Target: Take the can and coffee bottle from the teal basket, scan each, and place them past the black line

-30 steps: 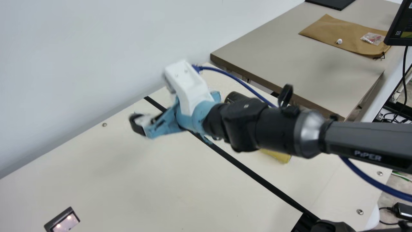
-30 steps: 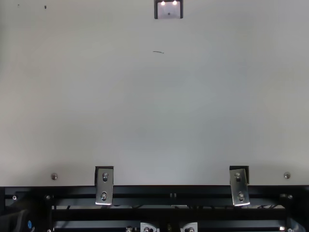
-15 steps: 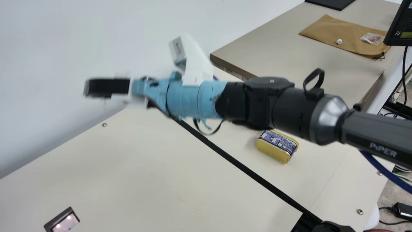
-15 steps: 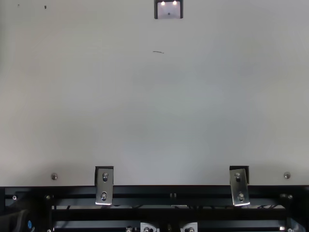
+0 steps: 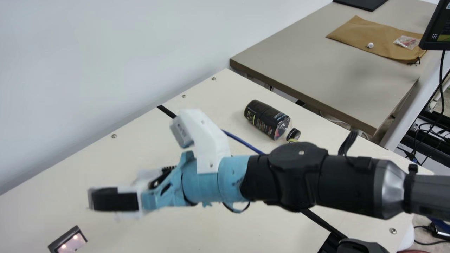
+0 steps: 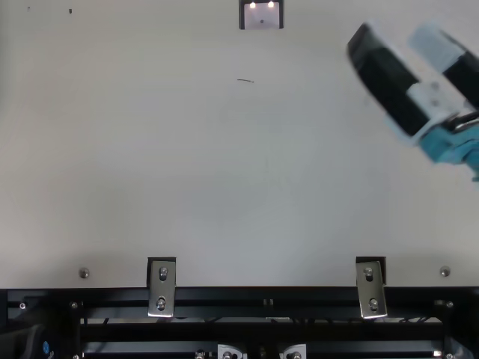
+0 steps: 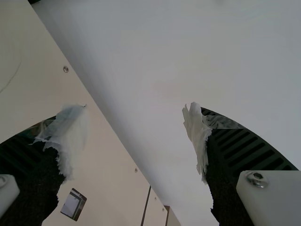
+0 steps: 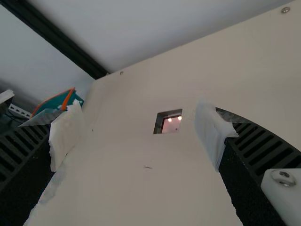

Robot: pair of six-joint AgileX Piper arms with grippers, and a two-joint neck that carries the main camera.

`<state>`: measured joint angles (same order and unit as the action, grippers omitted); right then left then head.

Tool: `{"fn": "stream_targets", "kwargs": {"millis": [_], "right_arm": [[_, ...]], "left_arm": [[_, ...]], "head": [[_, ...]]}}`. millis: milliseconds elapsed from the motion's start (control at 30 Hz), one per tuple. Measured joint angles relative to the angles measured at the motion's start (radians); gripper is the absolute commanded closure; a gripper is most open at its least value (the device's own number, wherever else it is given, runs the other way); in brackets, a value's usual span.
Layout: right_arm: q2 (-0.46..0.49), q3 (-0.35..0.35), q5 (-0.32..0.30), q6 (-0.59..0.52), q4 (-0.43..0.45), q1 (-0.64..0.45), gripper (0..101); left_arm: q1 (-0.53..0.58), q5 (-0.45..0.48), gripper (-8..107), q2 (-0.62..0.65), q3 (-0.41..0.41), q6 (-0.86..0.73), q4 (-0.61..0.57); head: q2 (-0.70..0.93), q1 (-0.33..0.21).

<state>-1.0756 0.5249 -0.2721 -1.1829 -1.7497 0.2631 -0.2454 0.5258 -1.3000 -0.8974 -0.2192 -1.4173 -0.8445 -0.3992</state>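
While left end effector [image 7: 134,112] and right end effector [image 6: 397,37] gape, broad tabletop [image 6: 247,172] separates scanner [image 6: 262,16] and rail [image 6: 254,296].

Robotics lab, as we viewed it.
We noted a jointed robot arm [image 5: 295,175], metal rails [image 6: 187,331], a screen [image 5: 437,28] and cables [image 5: 442,73].

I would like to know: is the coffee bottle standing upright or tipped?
Tipped: the coffee bottle lies on its side, its long dark body along the table, its black cap pointing sideways, not up.
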Motion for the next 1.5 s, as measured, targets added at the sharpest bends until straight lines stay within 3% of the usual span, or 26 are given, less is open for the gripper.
{"fn": "stream_targets", "kwargs": {"millis": [200,467,600,767,933,1067,1200,1500], "right_arm": [[0.007,0.006,0.028,0.009,0.015,0.019,0],[0.041,0.064,0.029,0.183,0.161,0.035,0],[0.082,0.095,0.067,0.283,0.235,0.064,0],[0.135,0.094,0.170,0.394,0.316,0.138,0],[0.149,0.059,0.330,0.480,0.394,0.264,0],[0.115,0.025,0.477,0.480,0.407,0.384,0],[0.109,0.024,0.564,0.471,0.400,0.441,0],[0.072,0.037,0.559,0.501,0.456,0.386,0]], "left_arm": [[0.000,0.000,9,0.000,0.000,0.000,0.000],[0.000,0.000,9,0.000,0.000,0.000,0.000],[0.000,0.000,9,0.000,0.000,0.000,0.000],[0.000,0.000,9,0.000,0.000,0.000,0.000],[0.000,0.000,9,0.000,0.000,0.000,0.000],[0.000,0.000,9,0.000,0.000,0.000,0.000],[0.000,0.000,9,0.000,0.000,0.000,0.000],[0.000,0.000,9,0.000,0.000,0.000,0.000]], "head": [[0.000,-0.005],[0.000,-0.005],[0.000,0.000],[0.000,0.000],[0.000,-0.005],[0.000,-0.005],[0.000,0.000],[0.005,0.000]]}}
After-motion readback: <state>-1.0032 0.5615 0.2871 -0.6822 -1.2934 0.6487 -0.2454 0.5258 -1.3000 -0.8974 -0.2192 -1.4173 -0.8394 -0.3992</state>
